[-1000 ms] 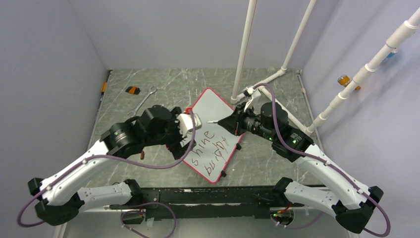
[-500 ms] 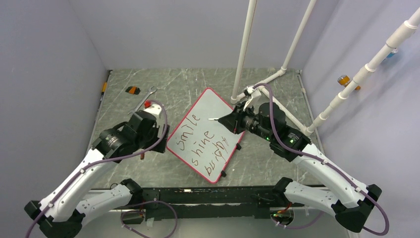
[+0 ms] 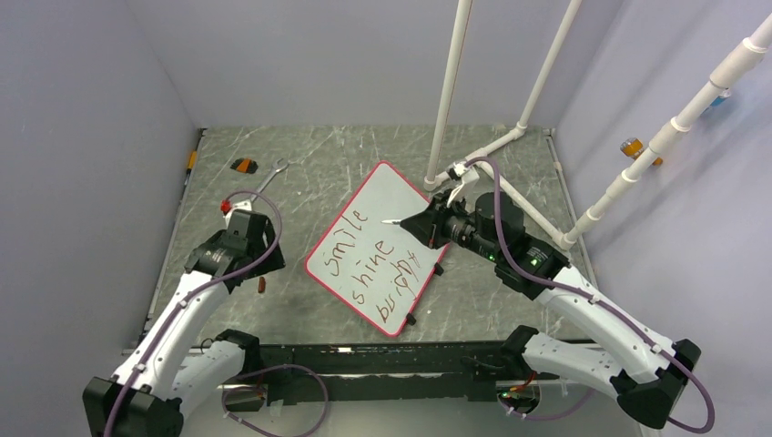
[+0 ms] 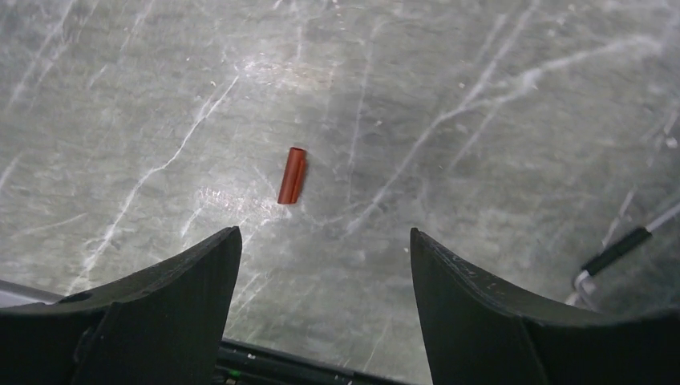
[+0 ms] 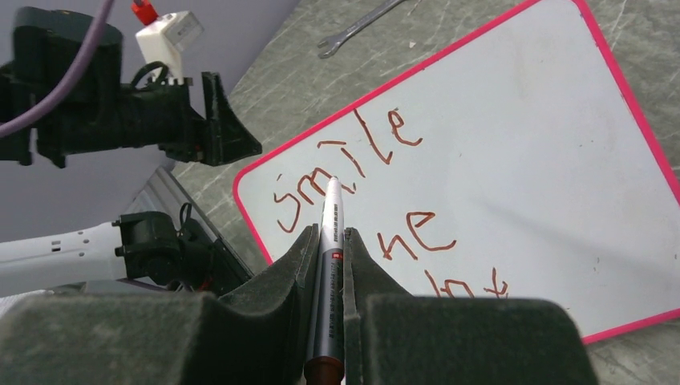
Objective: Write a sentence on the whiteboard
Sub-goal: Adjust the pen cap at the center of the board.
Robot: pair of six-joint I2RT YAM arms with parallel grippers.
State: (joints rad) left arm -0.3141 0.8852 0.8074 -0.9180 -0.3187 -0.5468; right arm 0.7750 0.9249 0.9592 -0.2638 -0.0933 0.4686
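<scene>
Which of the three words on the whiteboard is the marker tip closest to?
"Smile", the first line. The marker in the right claw points right at it; "shine" and the third word lie farther off.

Right wrist view: the fingers of the right gripper (image 5: 329, 234) leave the marker (image 5: 331, 204) barrel in view between them; its front end shows beyond them. They mask the start of the second line of the sentence (image 5: 353, 160) and most of the third, which is unreadable. Left wrist view: the left gripper (image 4: 325, 241) fingers are cut off by the lower edge; a black-tipped object (image 4: 613, 253) to their right is cropped, unidentifiable.
</scene>
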